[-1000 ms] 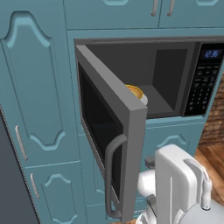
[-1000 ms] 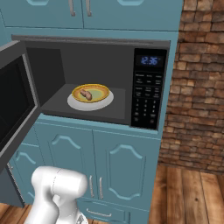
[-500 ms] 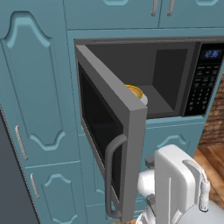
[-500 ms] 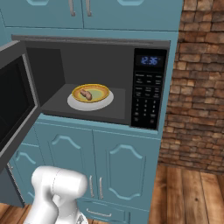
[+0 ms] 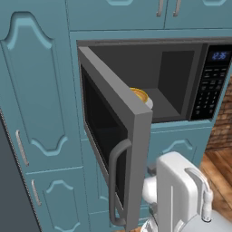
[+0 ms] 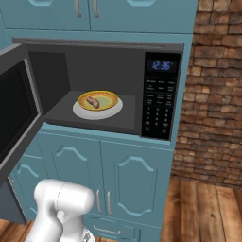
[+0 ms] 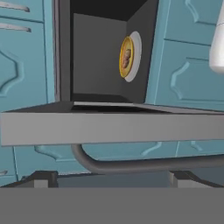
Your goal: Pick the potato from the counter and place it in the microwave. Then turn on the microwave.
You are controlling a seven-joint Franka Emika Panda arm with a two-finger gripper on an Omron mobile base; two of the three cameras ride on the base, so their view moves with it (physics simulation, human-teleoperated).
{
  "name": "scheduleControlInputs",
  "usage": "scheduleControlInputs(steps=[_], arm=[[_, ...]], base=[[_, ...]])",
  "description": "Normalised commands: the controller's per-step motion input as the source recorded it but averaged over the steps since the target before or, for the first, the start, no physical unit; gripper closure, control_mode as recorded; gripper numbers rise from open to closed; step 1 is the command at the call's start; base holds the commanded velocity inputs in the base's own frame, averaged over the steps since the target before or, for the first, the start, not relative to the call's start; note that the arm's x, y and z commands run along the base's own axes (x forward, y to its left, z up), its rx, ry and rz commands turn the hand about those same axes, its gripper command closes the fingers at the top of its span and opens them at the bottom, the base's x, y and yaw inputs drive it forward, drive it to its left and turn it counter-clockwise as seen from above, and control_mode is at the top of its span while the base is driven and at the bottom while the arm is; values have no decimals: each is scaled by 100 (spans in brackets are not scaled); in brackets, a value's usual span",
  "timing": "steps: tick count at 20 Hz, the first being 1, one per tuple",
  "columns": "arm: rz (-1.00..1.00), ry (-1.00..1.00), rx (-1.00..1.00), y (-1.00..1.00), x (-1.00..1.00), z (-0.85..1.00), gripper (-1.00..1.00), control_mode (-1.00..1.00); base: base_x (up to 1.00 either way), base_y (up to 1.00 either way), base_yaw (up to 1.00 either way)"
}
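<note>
The microwave [image 6: 162,96] is built into teal cabinets, and its door [image 5: 118,136] is swung wide open. Inside, the small brown potato [image 6: 93,101] lies in a yellow dish [image 6: 98,100] on the white plate. From the left base view the dish's rim [image 5: 140,94] peeks past the door edge. In the rolled hand view the potato [image 7: 127,57] is deep in the cavity. My gripper [image 7: 111,179] is open, facing the door's edge [image 7: 109,127], with the curved handle [image 7: 131,165] just ahead of its fingertips [image 7: 43,178]. Nothing is held.
Teal cabinet doors [image 6: 134,184] sit below and above the microwave. A brick wall [image 6: 212,94] and a wood floor [image 6: 203,208] lie to the right. The open door juts out toward the arm [image 5: 181,195]. The black keypad [image 5: 208,90] is on the microwave's right side.
</note>
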Motion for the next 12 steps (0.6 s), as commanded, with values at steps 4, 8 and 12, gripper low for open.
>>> scheduleControlInputs(steps=[4,8,12], arm=[[0,-1,0,7,14,-3,-100,-100],[0,0,0,3,30,-4,-100,-100],[0,0,0,5,29,-9,-100,-100]], base=[[0,0,0],[0,0,0],[0,0,0]])
